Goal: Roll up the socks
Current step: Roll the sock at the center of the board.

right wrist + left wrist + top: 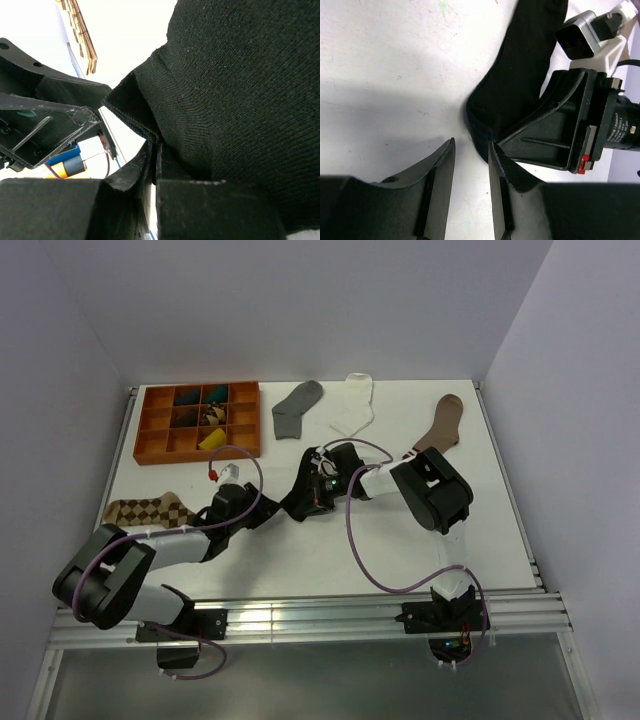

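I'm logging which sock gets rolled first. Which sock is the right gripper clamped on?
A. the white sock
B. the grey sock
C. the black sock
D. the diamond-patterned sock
C: in the right wrist view the right gripper is shut on a folded edge of the black sock, while the grey sock and the white sock lie farther back with no gripper on them.

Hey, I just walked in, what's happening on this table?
A robot is working on a black sock mid-table. The right end effector is pinched shut on an edge of it; the left end effector sits open just beside its end, gripping nothing. The grey sock and white sock lie untouched near the far edge.
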